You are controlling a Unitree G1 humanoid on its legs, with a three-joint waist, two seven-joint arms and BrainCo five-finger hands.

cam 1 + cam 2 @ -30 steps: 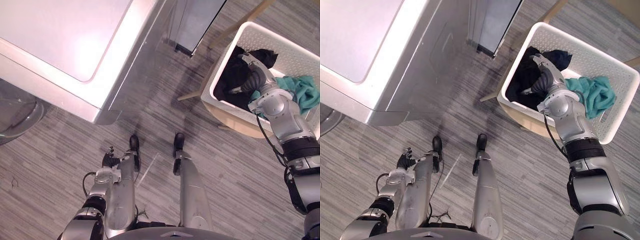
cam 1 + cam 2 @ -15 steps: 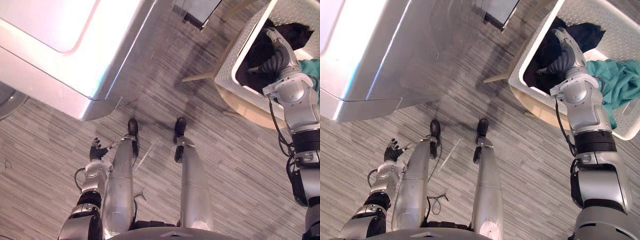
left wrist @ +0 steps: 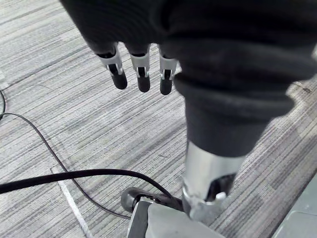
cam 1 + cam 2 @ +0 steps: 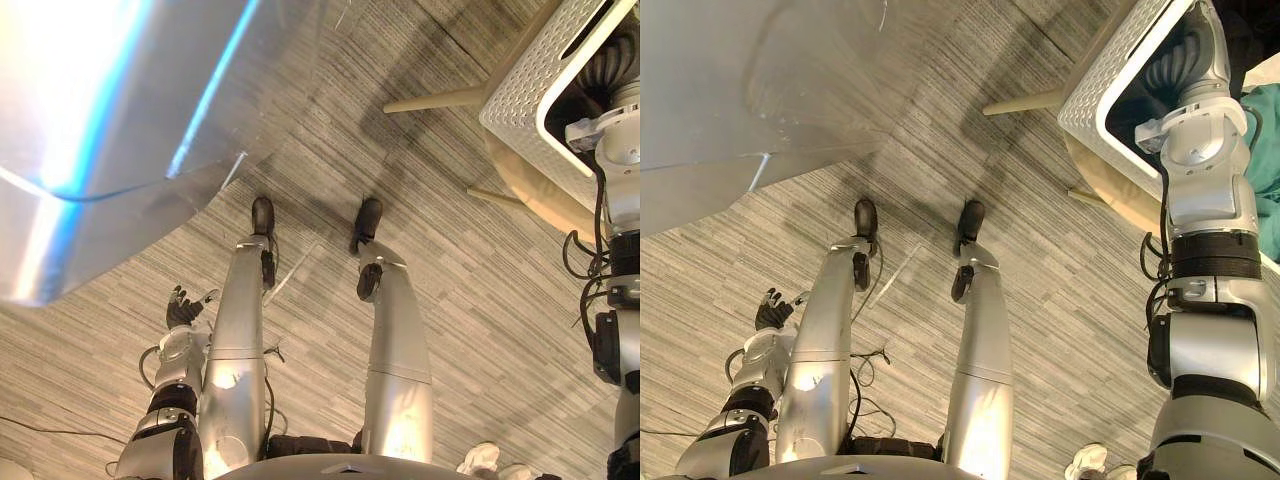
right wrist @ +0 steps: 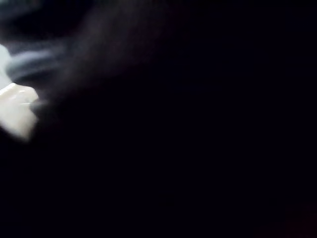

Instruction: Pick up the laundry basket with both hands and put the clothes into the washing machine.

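Nearest me, the left hand [image 4: 180, 306] hangs low beside the robot over the grey striped floor [image 4: 490, 300], its fingers [image 3: 139, 74] straight, loosely spread and holding nothing. Farther off on the right, the white laundry basket [image 4: 1102, 92] sits on a pale wooden stool [image 4: 432, 99], not yet lifted. The right hand [image 4: 1187, 57] reaches down inside it among dark clothes [image 4: 1130, 110], and I cannot tell whether it grips anything. A teal garment [image 4: 1270, 140] lies just beside that arm. The silver washing machine [image 4: 90, 120] stands far left, well apart from the basket. By my reckoning the job has barely begun: nothing is loaded. The basket's walls are perforated plastic with a smooth rim.
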